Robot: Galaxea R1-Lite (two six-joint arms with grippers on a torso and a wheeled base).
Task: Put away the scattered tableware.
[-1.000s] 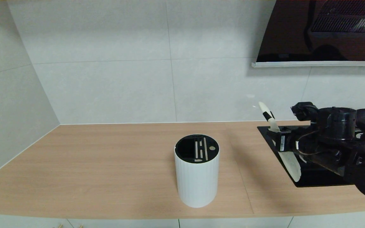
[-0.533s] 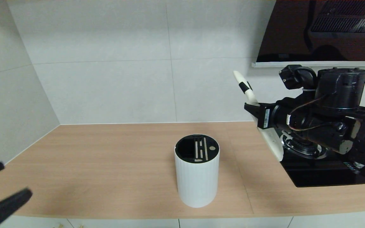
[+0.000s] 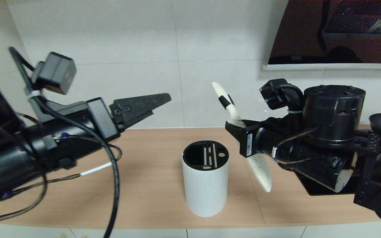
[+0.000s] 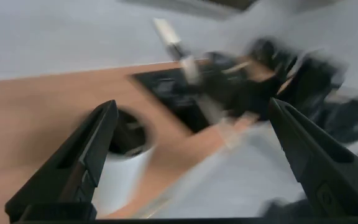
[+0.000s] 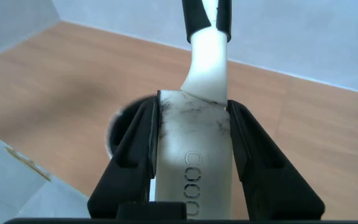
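Note:
A white cylindrical holder point(image 3: 205, 185) with a black slotted top stands upright near the counter's front edge. My right gripper point(image 3: 240, 132) is shut on a white knife point(image 3: 261, 168), just right of the holder and above the counter. The knife is tilted, its black-banded handle up and its blade down beside the holder's wall. In the right wrist view the fingers point(image 5: 138, 155) clamp the knife point(image 5: 194, 155), with the holder point(image 5: 118, 127) partly hidden below. My left gripper point(image 3: 149, 104) hangs open, up and to the left of the holder. Its wrist view shows the holder ahead, partly behind the left finger.
A black cooktop point(image 3: 316, 190) is set into the wooden counter point(image 3: 137, 185) at the right, mostly behind my right arm. A dark range hood point(image 3: 336, 33) hangs at the upper right. A tiled wall closes the back and left.
My right arm carried the knife up off the cooktop and leftward to beside the holder. My left arm swung up from the lower left edge, high over the counter.

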